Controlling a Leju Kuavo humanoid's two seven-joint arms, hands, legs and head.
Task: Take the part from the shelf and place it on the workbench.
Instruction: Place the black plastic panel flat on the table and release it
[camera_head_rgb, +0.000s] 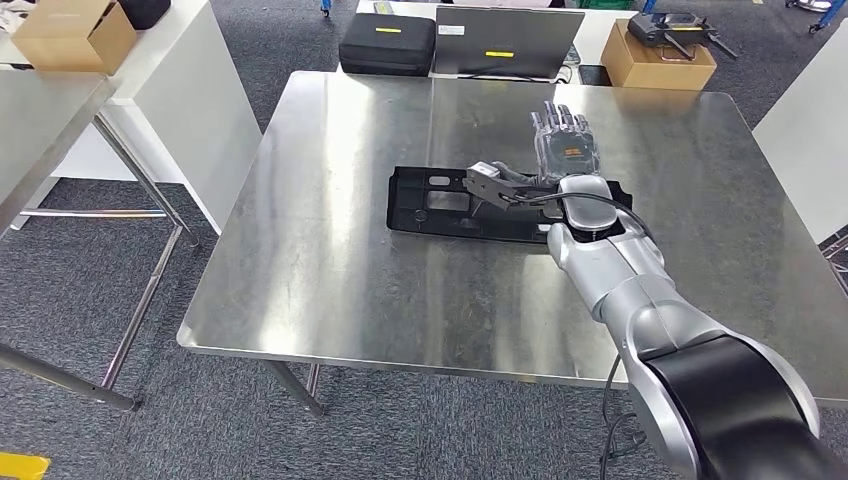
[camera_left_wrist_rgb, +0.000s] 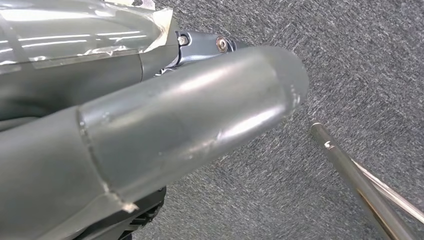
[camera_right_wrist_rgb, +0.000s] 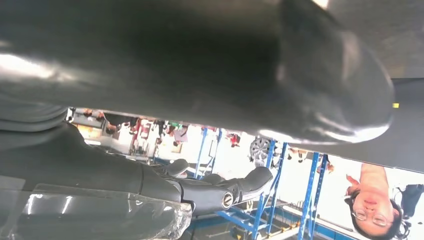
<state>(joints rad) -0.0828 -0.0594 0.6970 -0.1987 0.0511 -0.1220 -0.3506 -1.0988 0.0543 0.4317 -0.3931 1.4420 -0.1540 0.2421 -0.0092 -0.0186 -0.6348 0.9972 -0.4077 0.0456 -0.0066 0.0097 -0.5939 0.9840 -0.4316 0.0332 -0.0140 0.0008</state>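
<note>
The black flat plastic part (camera_head_rgb: 440, 205) lies on the steel workbench (camera_head_rgb: 330, 290), near its middle. My right hand (camera_head_rgb: 562, 150) hovers over the part's right end with its fingers (camera_head_rgb: 560, 125) stretched straight out and the thumb pointing left across the part. Nothing is in it. In the right wrist view the same hand (camera_right_wrist_rgb: 200, 60) shows its thick thumb up close, a dark finger (camera_right_wrist_rgb: 220, 192) stretched out apart from it. My left hand (camera_left_wrist_rgb: 150, 125) hangs over the grey carpet; its thumb fills the view and the fingers are hidden.
Behind the workbench stand a black case (camera_head_rgb: 388, 42), a grey case (camera_head_rgb: 505, 42) and a cardboard box (camera_head_rgb: 655, 55). Another steel table (camera_head_rgb: 40, 130) and a white one (camera_head_rgb: 190, 90) stand at the left. A person (camera_right_wrist_rgb: 372, 205) and blue racks (camera_right_wrist_rgb: 265, 200) lie beyond my right hand.
</note>
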